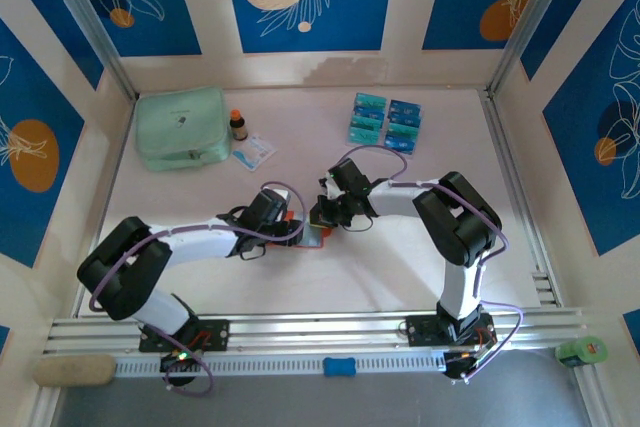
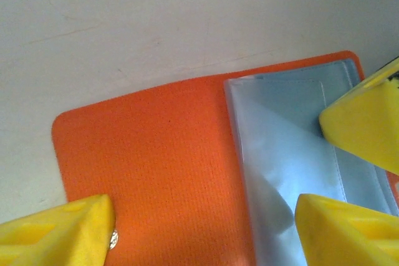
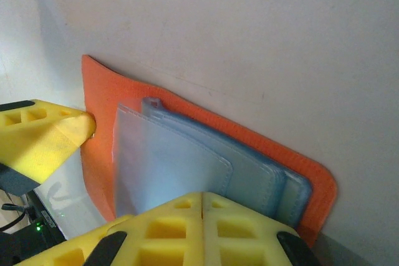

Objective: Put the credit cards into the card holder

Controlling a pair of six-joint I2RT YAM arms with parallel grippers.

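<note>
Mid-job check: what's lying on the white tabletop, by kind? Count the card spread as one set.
Card holder, lying open: 1
Credit cards, one set: 1
Zip pouch: 1
Small bottle: 1
White-and-blue packet: 1
Total: 5

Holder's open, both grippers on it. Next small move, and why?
Probably open the right gripper. The card holder lies open, pale pockets exposed, a finger of the left gripper at its flap; the cards sit at the far side of the table, none gripped.
</note>
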